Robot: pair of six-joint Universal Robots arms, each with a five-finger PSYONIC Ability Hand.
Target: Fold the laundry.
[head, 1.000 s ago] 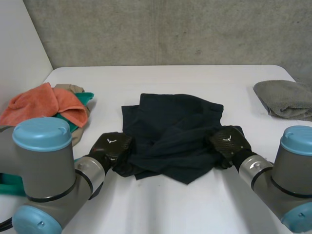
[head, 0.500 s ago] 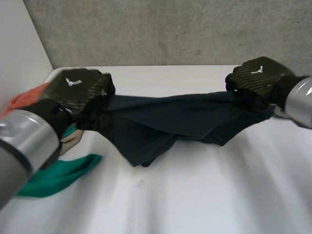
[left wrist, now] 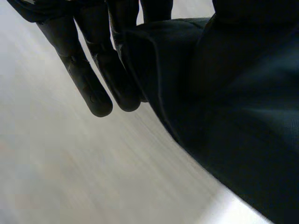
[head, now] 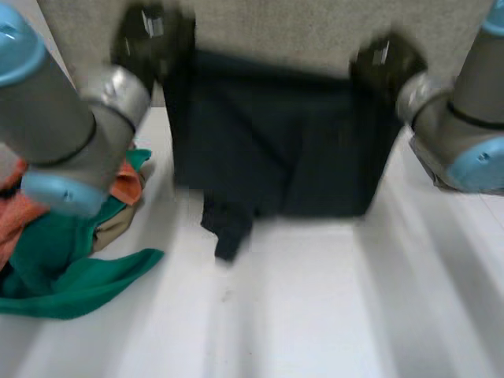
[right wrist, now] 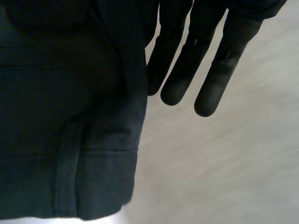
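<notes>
A dark navy garment (head: 276, 134) hangs in the air above the white table (head: 315, 315), stretched flat between my two raised hands. My left hand (head: 150, 35) grips its upper corner on one side, and my right hand (head: 386, 63) grips the other upper corner. A loose end of the garment dangles lowest toward the left side, close to the table. In the left wrist view, the cloth (left wrist: 233, 116) drops from the hand beside its long fingers (left wrist: 88, 79). The right wrist view has the cloth (right wrist: 60, 116) hanging next to that hand's fingers (right wrist: 187, 60), hem seam downward.
A heap of laundry (head: 71, 252) in orange, teal and beige lies on the table's left side, with a teal piece trailing toward the middle. A grey concrete wall stands behind the table.
Both hands have risen from the table with the dark garment. It lay crumpled a second ago and now hangs spread between them.
</notes>
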